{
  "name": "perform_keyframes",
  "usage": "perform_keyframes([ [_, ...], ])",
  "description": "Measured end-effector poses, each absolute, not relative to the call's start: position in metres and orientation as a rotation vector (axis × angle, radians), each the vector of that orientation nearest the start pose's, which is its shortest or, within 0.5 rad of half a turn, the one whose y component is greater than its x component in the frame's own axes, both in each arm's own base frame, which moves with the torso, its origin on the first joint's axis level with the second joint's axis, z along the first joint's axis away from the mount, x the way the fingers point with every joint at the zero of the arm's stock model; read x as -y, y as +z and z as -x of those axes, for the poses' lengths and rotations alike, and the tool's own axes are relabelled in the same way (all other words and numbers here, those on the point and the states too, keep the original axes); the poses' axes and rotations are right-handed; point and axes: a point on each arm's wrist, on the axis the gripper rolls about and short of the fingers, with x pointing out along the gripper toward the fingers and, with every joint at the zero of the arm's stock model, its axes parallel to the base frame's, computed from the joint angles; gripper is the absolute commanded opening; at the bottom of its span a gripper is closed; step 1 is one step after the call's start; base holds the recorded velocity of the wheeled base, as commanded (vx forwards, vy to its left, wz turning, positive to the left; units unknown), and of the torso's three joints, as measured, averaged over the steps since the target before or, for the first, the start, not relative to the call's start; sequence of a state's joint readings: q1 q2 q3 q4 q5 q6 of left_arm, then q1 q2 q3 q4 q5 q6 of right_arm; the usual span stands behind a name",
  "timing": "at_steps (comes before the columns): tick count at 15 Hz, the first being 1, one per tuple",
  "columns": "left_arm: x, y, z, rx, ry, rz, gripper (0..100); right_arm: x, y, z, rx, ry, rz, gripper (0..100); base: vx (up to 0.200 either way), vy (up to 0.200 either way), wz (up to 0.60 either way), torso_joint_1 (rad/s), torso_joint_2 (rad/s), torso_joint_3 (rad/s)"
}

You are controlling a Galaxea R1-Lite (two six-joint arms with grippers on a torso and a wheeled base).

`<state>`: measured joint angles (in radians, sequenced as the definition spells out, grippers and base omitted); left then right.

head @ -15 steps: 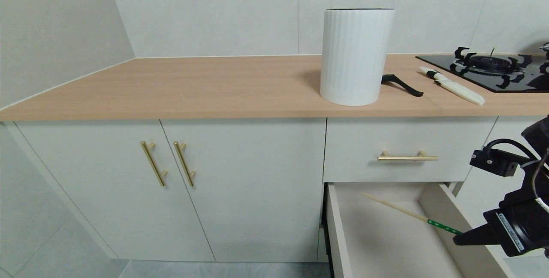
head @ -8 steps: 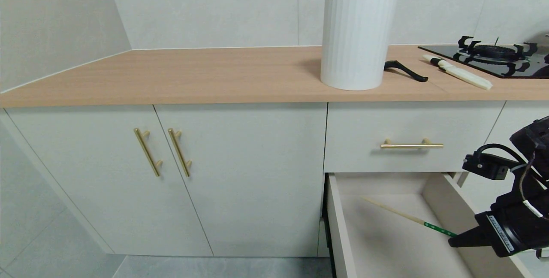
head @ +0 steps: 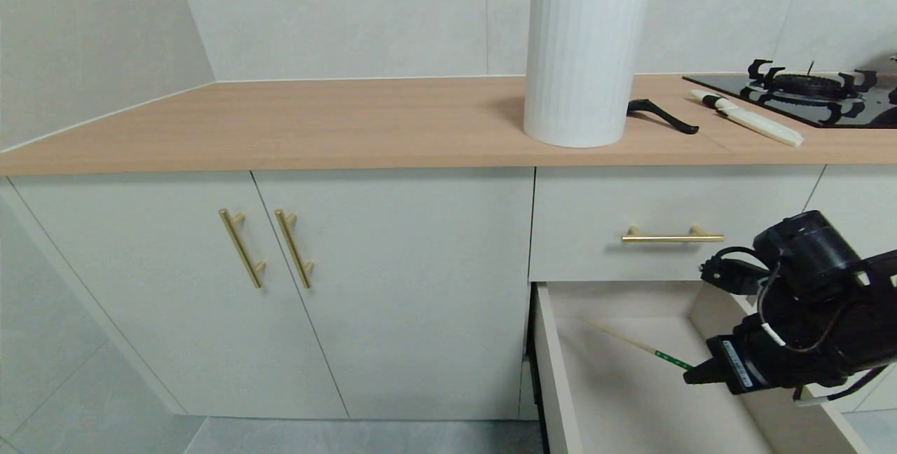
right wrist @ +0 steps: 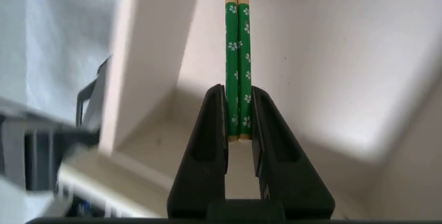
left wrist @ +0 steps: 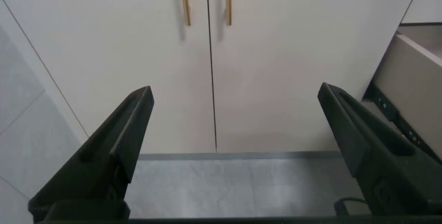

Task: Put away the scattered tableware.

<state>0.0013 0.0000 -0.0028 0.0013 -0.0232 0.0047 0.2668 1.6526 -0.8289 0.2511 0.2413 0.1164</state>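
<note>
Right claw (head: 690, 378): clamped on the green patterned end of the chopsticks (right wrist: 237, 37). The right wrist view shows two sticks side by side between the fingers; the head view shows one thin line.
Chopsticks: slanting over the open drawer (head: 552, 370), close to its right wall, with room toward the left wall.
Left claw (left wrist: 235, 124): fingers wide apart, holding nothing, facing the cabinet doors (left wrist: 276, 51).
On the bench (head: 315, 125): white ribbed canister (head: 580, 62), knife (head: 748, 118).

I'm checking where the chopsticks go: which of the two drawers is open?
The lower drawer, pulled out; the upper drawer with the gold handle is shut.
</note>
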Motion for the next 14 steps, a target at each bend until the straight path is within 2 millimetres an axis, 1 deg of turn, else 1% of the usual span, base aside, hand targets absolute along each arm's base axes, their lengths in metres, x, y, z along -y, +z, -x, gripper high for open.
perform_keyframes([
  [2,0.001,0.076,0.023,0.001,-0.022,-0.004,100,-0.075,0.113,-0.251,-1.138,0.357,-0.133,0,0.0,0.0,0.0,0.0,0.0,0.0],
  [5,0.001,0.076,0.023,0.002,-0.022,-0.004,100,-0.086,0.077,-0.272,-1.159,0.297,-0.164,0,0.0,0.0,0.0,0.0,0.0,0.0],
  [9,0.001,0.076,0.023,0.002,-0.022,-0.005,100,-0.109,0.037,-0.279,-1.169,0.2,-0.142,0,0.0,0.0,0.0,0.0,0.0,0.0],
  [11,0.001,0.076,0.023,0.002,-0.022,-0.005,100,-0.116,0.021,-0.281,-1.174,0.159,-0.128,0,0.0,0.0,0.0,0.0,0.0,0.0],
  [14,0.001,0.076,0.023,0.002,-0.022,-0.005,100,-0.124,0.005,-0.281,-1.214,0.16,-0.101,0,0.0,0.0,0.0,0.0,0.0,0.0],
])
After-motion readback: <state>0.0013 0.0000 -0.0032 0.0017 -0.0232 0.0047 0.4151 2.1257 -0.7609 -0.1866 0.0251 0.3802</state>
